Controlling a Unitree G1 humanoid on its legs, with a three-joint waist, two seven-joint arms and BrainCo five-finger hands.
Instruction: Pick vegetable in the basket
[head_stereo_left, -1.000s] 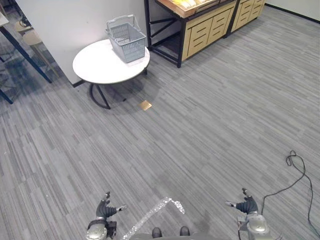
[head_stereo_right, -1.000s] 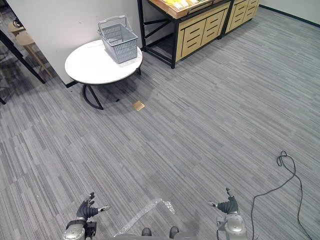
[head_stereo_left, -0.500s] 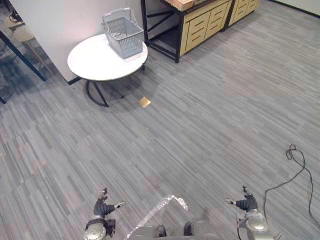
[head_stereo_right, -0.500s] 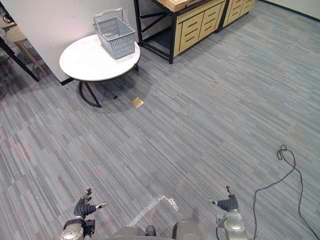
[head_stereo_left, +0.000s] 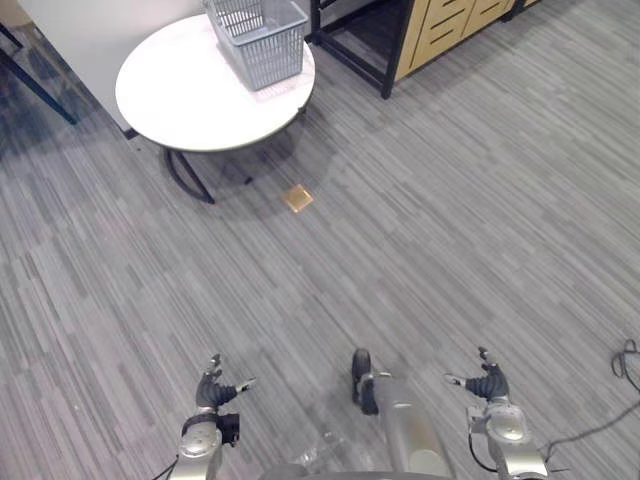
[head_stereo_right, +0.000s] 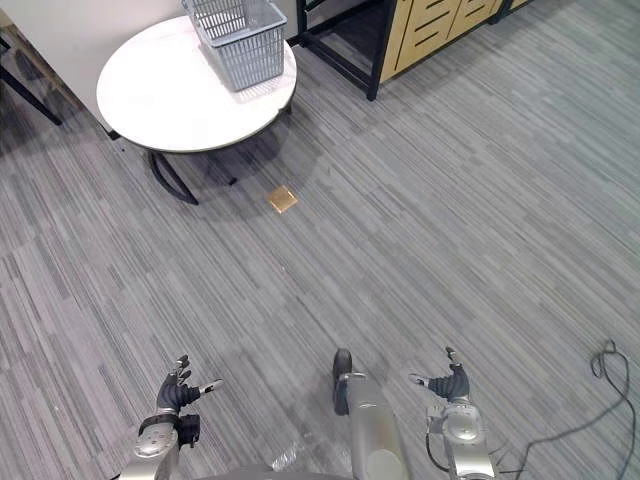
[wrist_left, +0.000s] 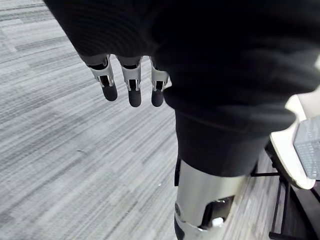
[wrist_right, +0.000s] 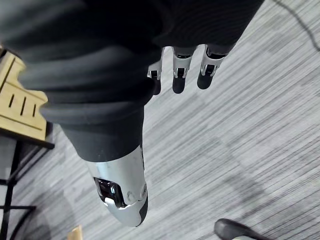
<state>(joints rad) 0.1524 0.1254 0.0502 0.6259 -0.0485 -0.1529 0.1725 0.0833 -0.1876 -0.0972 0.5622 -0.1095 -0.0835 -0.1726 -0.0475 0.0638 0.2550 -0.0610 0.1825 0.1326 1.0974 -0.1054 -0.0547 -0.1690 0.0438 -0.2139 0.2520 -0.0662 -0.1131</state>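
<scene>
Your view is shifting forward from 1 second ago, so the round white table (head_stereo_left: 190, 100) and the grey basket (head_stereo_left: 258, 38) are sitting closer and higher in the frame, though neither is moving on its own. The grey basket is standing on the table's far side, near the wooden drawer cabinet (head_stereo_left: 440, 25) and well apart from both hands. Your left hand (head_stereo_left: 212, 390) and right hand (head_stereo_left: 486, 381) are hanging low over the grey floor (head_stereo_left: 430, 220), fingers loosely spread and holding nothing.
</scene>
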